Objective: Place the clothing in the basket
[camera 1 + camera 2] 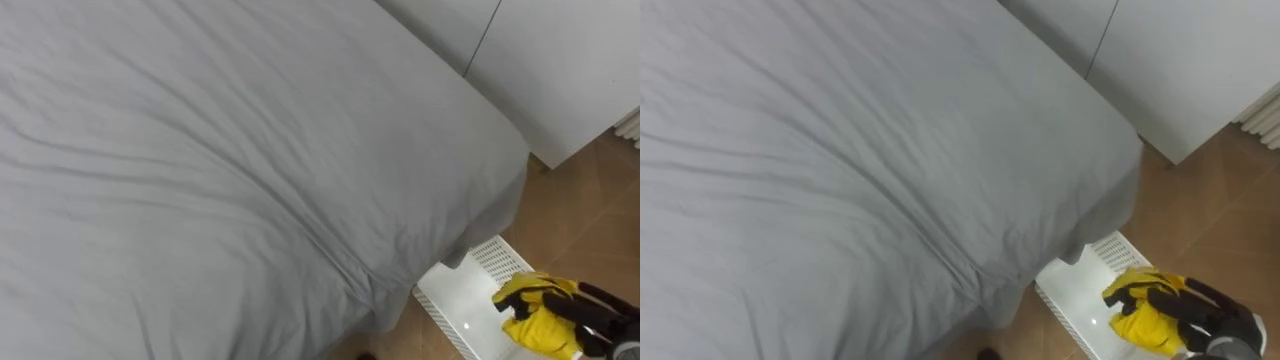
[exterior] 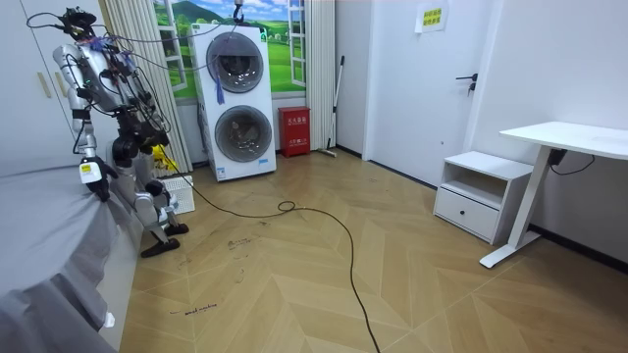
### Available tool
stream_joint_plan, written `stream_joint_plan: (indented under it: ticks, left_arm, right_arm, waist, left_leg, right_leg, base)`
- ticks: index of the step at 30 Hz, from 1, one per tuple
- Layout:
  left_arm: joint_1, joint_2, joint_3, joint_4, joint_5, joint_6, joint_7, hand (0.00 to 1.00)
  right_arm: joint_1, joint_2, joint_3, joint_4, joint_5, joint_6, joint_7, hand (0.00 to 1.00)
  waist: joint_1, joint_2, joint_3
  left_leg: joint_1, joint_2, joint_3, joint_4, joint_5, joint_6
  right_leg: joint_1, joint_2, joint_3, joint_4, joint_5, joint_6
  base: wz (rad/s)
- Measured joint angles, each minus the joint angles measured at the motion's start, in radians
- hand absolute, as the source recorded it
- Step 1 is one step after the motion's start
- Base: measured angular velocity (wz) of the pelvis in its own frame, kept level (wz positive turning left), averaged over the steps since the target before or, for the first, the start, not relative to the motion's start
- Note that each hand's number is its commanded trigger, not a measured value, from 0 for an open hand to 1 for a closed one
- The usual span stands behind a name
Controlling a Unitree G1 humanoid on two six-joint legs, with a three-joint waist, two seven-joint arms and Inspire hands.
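A yellow garment [image 1: 535, 315] [image 1: 1145, 318] hangs bunched over a white basket [image 1: 455, 300] [image 1: 1068, 292] that stands on the wooden floor at the foot of the bed. My right hand [image 1: 598, 312] [image 1: 1212, 318] comes in from the lower right, its dark fingers curled round the garment. In the room view I stand between the bed and the basket [image 2: 179, 188], with a bit of the yellow garment [image 2: 158, 153] showing at my side. My left hand [image 2: 91, 179] hangs by the bed's edge.
A bed with a creased grey sheet [image 1: 220, 170] [image 2: 44, 235] lies along my left. White cupboard doors [image 1: 560, 70] stand behind it. Stacked washing machines [image 2: 234, 98], a red box [image 2: 293, 130], a low white cabinet [image 2: 481, 196] and a desk [image 2: 569, 137] stand round the open floor.
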Motion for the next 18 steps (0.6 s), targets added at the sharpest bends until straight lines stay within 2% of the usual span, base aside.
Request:
stream_joint_plan:
  ticks: [10,18]
  left_arm:
    - [-0.011,0.008,-0.023,0.0,0.0,0.0,0.0,0.0]
    - [-0.02,0.008,-0.031,0.0,0.001,0.0,0.0,0.0]
  right_arm:
    - [-0.004,0.0,0.02,0.003,0.018,-0.009,-0.004,0.0]
    - [-0.005,-0.001,0.036,0.003,0.018,-0.015,-0.005,0.0]
  waist:
    - [0.002,0.002,0.0004]
    - [0.004,0.011,0.0047]
  left_leg:
    - [-0.008,-0.002,-0.022,0.0,0.0,0.0]
    - [-0.011,-0.004,-0.04,0.001,0.0,0.0]
  right_leg:
    - [0.006,-0.004,-0.019,-0.015,0.002,-0.001]
    - [0.014,-0.008,-0.036,-0.024,0.002,-0.001]
  base:
    - [0.06]
    - [0.06]
